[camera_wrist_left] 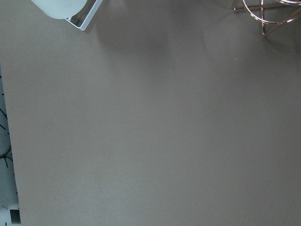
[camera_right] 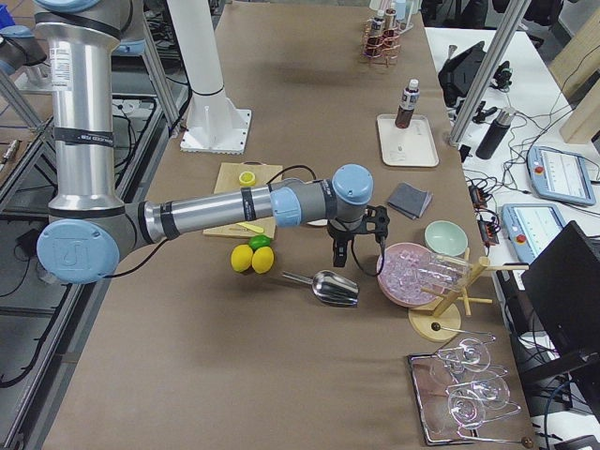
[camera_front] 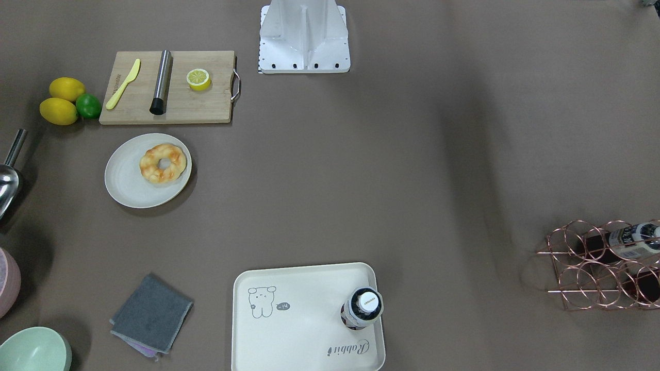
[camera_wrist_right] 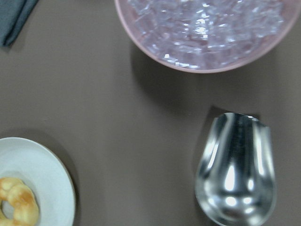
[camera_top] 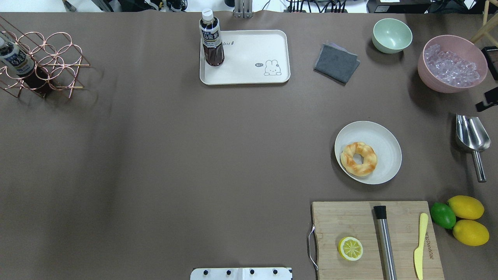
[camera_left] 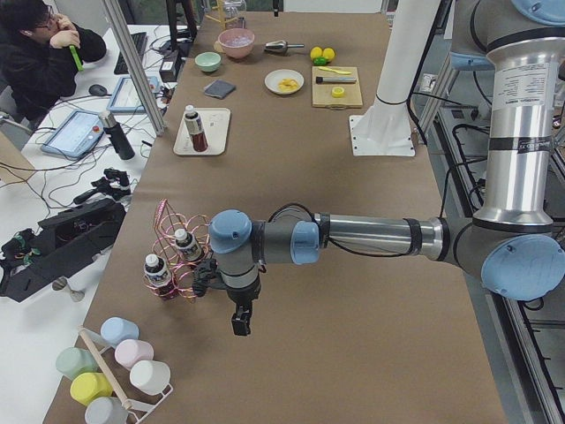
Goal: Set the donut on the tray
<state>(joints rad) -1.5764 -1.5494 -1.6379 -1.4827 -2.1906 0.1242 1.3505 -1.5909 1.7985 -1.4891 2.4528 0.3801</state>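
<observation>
Risk gathered at two spots. The left gripper (camera_left: 240,321) hung near the copper wire rack (camera_left: 179,237), its jaws unreadable. A drink bottle (camera_top: 211,39) stood on the tray (camera_top: 246,82), so a careless drop could topple it. The donut (camera_top: 358,158) lay on the round plate (camera_top: 385,138). The right gripper (camera_right: 339,255), equally unreadable, might drag that plate.

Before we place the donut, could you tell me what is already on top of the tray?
One upright bottle with a white cap stands near the middle of one short side of the tray; the rest is bare. The patch beneath the bottle is hidden.
</observation>
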